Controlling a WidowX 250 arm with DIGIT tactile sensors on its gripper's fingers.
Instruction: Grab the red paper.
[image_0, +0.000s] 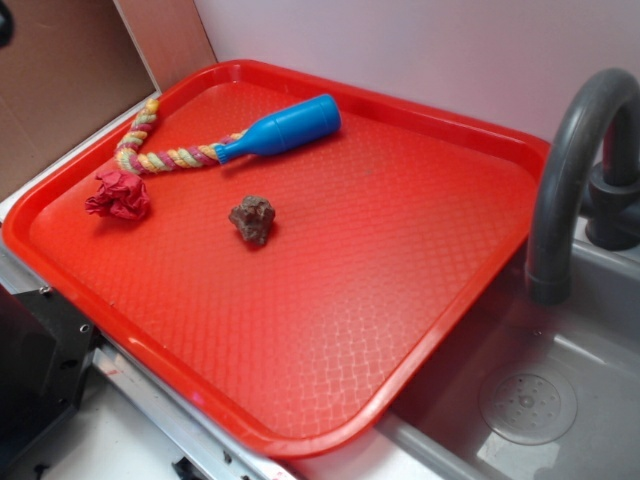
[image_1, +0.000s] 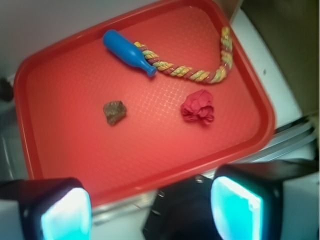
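The red paper (image_0: 119, 194) is a small crumpled crimson ball on the left side of the red tray (image_0: 400, 340), close to the rim. In the wrist view the red paper (image_1: 198, 107) lies right of centre, far ahead of my gripper. My gripper (image_1: 150, 207) is open and empty, its two fingers wide apart at the bottom of the wrist view, high above the tray's near edge. The gripper does not show in the exterior view.
A brown rocky lump (image_0: 252, 219) sits mid-tray, also in the wrist view (image_1: 114, 112). A braided rope and a blue bottle lie at the tray's back. A grey faucet (image_0: 565, 170) and sink (image_0: 530, 400) stand on the right. A black base (image_1: 185, 212) is below the gripper.
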